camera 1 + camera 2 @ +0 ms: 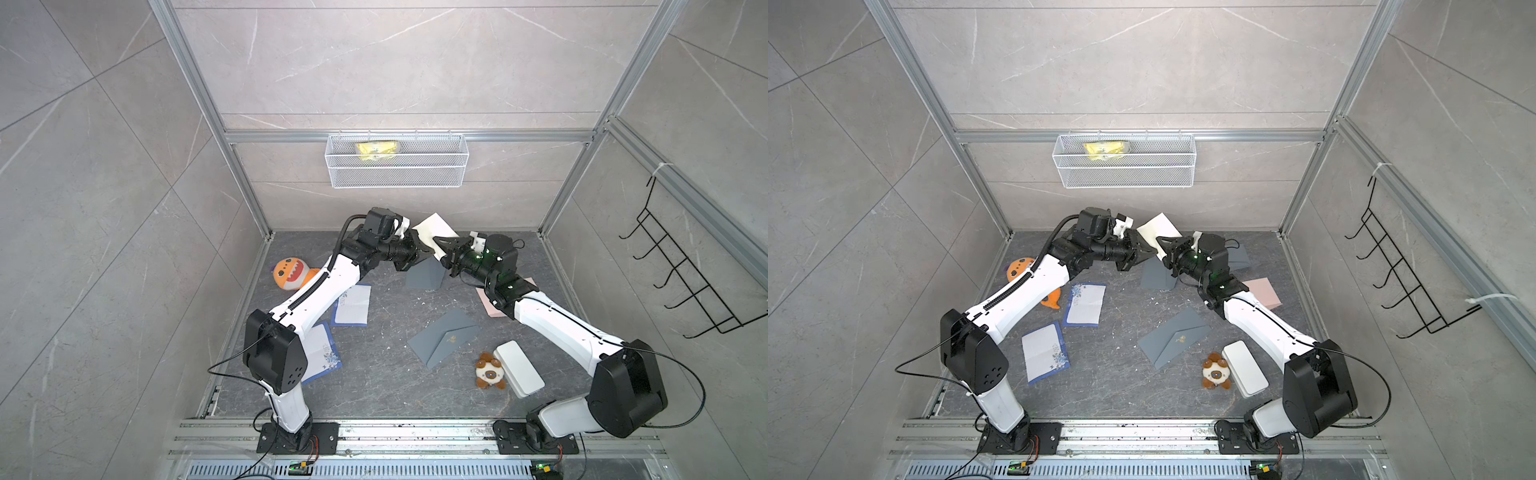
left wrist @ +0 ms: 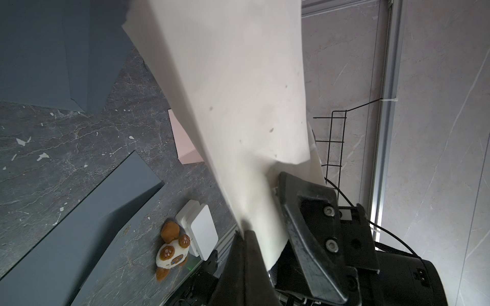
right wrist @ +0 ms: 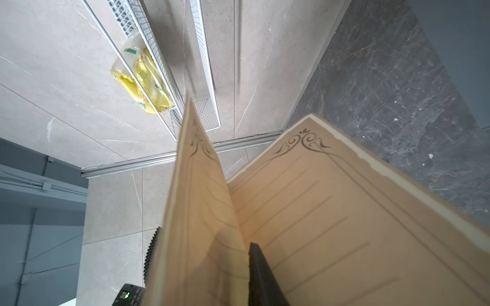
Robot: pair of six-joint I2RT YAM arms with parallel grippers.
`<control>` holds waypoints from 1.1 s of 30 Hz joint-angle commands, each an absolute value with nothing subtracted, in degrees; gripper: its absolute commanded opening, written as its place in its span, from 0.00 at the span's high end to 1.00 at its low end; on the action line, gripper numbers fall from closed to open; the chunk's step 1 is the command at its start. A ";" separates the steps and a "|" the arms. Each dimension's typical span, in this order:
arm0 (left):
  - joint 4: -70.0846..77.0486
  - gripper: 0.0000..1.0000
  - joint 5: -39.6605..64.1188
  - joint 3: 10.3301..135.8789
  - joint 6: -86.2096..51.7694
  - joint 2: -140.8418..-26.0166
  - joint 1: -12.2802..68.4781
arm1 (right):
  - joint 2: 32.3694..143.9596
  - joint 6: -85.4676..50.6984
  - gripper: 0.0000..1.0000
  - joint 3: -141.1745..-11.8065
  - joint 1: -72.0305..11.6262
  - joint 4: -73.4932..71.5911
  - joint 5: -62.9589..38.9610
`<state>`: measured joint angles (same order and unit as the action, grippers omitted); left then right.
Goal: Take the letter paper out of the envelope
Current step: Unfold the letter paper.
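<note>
A cream letter paper (image 1: 434,226) (image 1: 1158,226) hangs in the air at the back of the table, free of every envelope. My left gripper (image 1: 426,249) (image 2: 245,231) is shut on its lower edge. From the other side, my right gripper (image 1: 437,242) has one finger (image 3: 261,275) inside the paper's open fold (image 3: 331,212). One leaf of the paper stands between its jaws and hides the second finger. A grey envelope (image 1: 426,276) (image 1: 1158,276) lies on the table just below both grippers.
A second grey envelope (image 1: 444,336) lies mid-table and a pink one (image 1: 490,305) under the right arm. Two blue-edged sheets (image 1: 353,305), an orange plush (image 1: 291,272), a bear plush (image 1: 490,372) and a white box (image 1: 519,368) lie around. A wire basket (image 1: 397,160) hangs behind.
</note>
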<state>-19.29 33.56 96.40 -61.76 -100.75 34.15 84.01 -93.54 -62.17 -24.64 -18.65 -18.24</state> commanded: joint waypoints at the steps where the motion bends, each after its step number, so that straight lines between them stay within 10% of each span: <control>1: -18.41 1.00 34.89 98.77 -61.08 -100.72 34.45 | 84.45 -91.97 0.82 -63.27 -25.05 -17.49 -19.42; 8: -19.78 1.00 34.78 99.69 -60.25 -100.47 34.46 | 84.22 -90.27 0.97 -63.98 -24.72 -15.83 -19.27; 17: -24.74 0.30 37.81 103.39 -51.27 -97.79 27.69 | 83.03 -68.61 1.00 -75.20 -18.88 3.62 -26.21; 27: -22.03 0.20 55.77 104.18 -31.09 -96.50 21.80 | 93.18 -20.22 1.00 -102.98 -16.61 46.57 -42.65; 33: -25.05 0.14 56.26 99.73 -19.91 -92.92 21.80 | 93.29 -20.86 1.00 -102.65 -17.46 45.77 -51.20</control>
